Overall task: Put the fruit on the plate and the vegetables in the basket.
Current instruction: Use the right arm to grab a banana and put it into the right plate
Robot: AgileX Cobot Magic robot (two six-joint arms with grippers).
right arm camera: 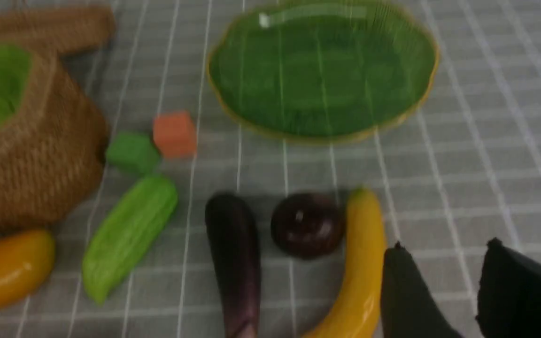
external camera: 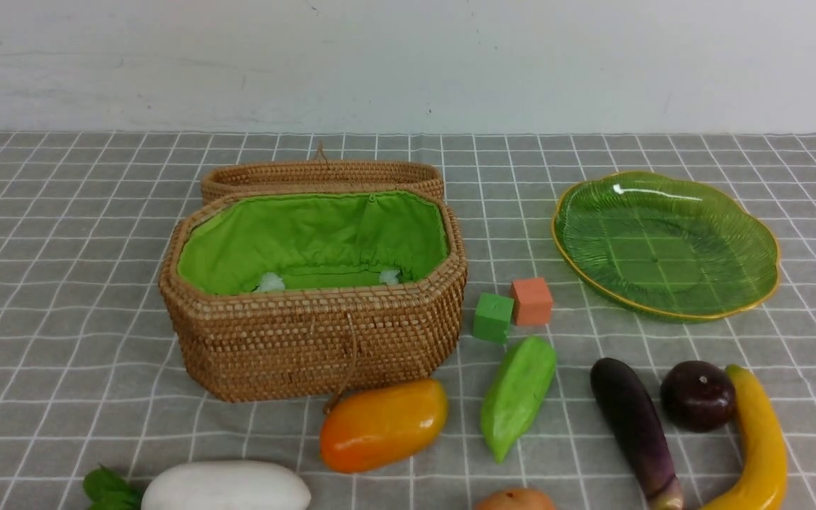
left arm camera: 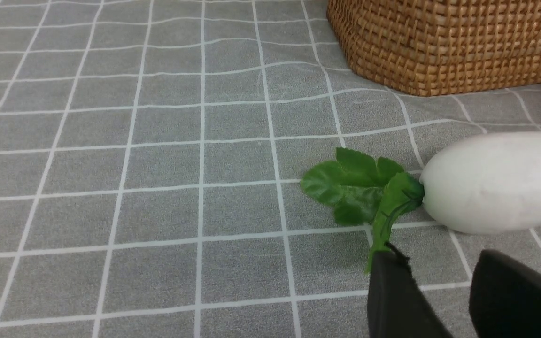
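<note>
- Near right on the checked cloth (external camera: 61, 283), the banana (external camera: 758, 439) and plum (external camera: 698, 395) touch; the mango (external camera: 383, 423) lies left of them, against the basket (external camera: 309, 340).
- Far right, the plate (external camera: 663, 248) holds nothing.
- Eggplant (external camera: 635, 425), gourd (external camera: 518, 397), potato (external camera: 514, 500) and radish (external camera: 227, 487) lie outside the open basket.
- Left gripper (left arm camera: 435, 256): fingers spread, empty, just beside the radish's leaves.
- Right gripper (right arm camera: 445, 244): fingers spread, empty, high above the table.

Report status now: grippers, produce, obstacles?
Left gripper open, empty, by radish. Right gripper open, empty, high above table. Plate, basket hold no produce. Green cube, orange cube lie between them.
</note>
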